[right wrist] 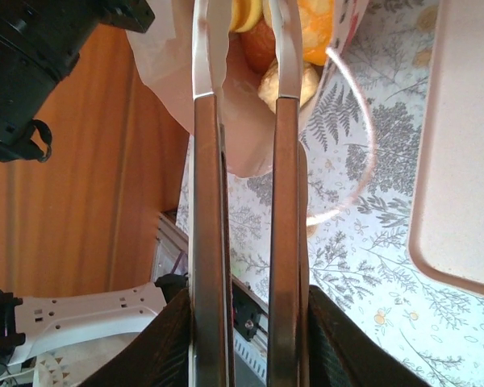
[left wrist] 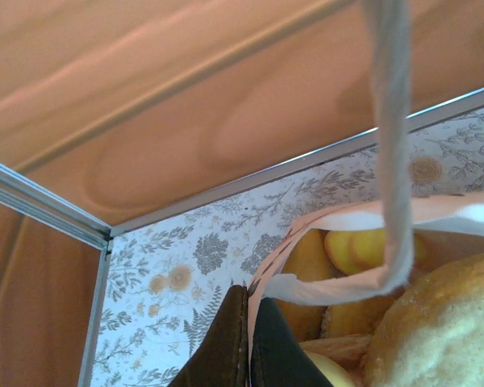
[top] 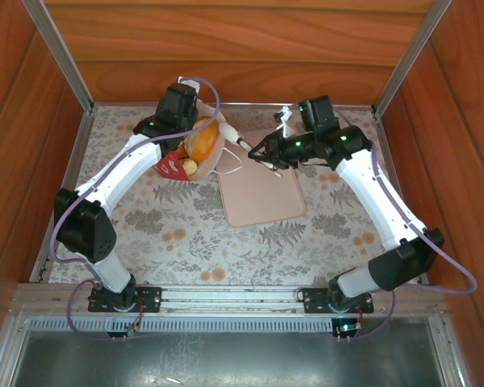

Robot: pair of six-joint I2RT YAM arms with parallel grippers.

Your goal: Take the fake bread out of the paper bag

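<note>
- The left fingers point(left wrist: 226, 355) were closed, pinching the paper bag point(left wrist: 323, 286) at its rim.
- The right fingers point(right wrist: 210, 201) stood narrowly parted; whether they held anything could not be told.
- The fake bread point(right wrist: 262, 44) lay inside the bag.

You are looking down on a bench point(top: 185, 234) covered in a pale surface printed with grey ferns and small orange flowers. Warm reddish wooden walls point(top: 226, 48) close off its far, left and right edges, and aluminium posts point(top: 60, 52) rise from its far corners. A metal rail point(top: 226, 298) runs along the near edge, with a dull grey metal sheet point(top: 226, 355) below it. The light is soft and even.
</note>
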